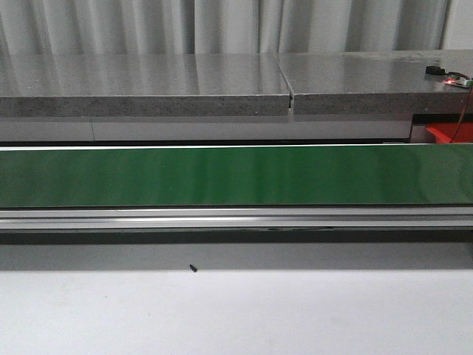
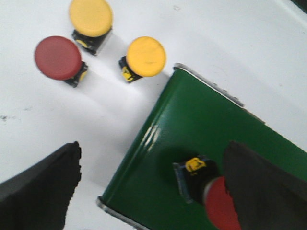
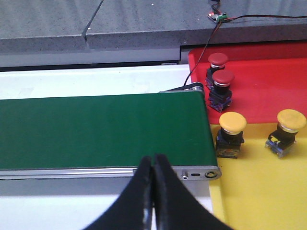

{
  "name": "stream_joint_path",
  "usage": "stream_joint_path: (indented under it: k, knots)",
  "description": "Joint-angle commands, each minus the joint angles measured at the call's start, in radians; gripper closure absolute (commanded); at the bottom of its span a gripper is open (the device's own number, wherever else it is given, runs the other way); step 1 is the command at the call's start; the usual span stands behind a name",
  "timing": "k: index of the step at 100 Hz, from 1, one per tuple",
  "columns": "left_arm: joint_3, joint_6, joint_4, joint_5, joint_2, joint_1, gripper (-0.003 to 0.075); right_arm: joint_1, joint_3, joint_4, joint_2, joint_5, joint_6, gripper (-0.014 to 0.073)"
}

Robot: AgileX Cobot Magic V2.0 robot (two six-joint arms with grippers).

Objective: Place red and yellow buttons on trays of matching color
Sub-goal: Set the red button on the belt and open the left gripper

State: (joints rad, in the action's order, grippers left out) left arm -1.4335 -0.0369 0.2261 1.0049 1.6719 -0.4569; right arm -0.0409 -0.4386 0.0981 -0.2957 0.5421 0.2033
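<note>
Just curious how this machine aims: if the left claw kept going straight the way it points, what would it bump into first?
Probably the green belt just below the open left claw, or the red button standing upright there against one finger. Depth is hard to judge in this view.

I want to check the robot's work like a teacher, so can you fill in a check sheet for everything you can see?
Surface: green conveyor belt on a white table, nothing on its middle stretch.
Job's things: two red buttons on the red tray; two yellow buttons on the yellow tray. One red button stands on the belt's end; one red and two yellow wait on the table.
Clutter: small dark speck on the table.
End effectors: left end effector open around the belt button; right end effector shut, empty.
Cables: thin wire from a small circuit board.
Surroundings: grey stone ledge, pale curtain.
</note>
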Motion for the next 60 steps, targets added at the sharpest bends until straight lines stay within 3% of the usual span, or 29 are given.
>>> stream_joint_path:
  k: [1, 13, 26, 60]
  knots:
    - [-0.032, 0.004, 0.008, -0.01, -0.017, -0.036, 0.0132, 0.001, -0.023, 0.003, -0.005, -0.071, -0.004, 0.0652]
    - [-0.032, 0.109, 0.004, -0.008, 0.031, -0.072, 0.0132, 0.001, -0.023, 0.003, -0.005, -0.071, -0.004, 0.0652]
    - [-0.032, 0.134, 0.004, -0.019, 0.083, -0.106, 0.0132, 0.001, -0.023, 0.003, -0.005, -0.071, -0.004, 0.0652]
    - [-0.032, 0.212, 0.004, -0.202, 0.172, -0.113, 0.0132, 0.001, -0.023, 0.003, -0.005, -0.071, -0.004, 0.0652]
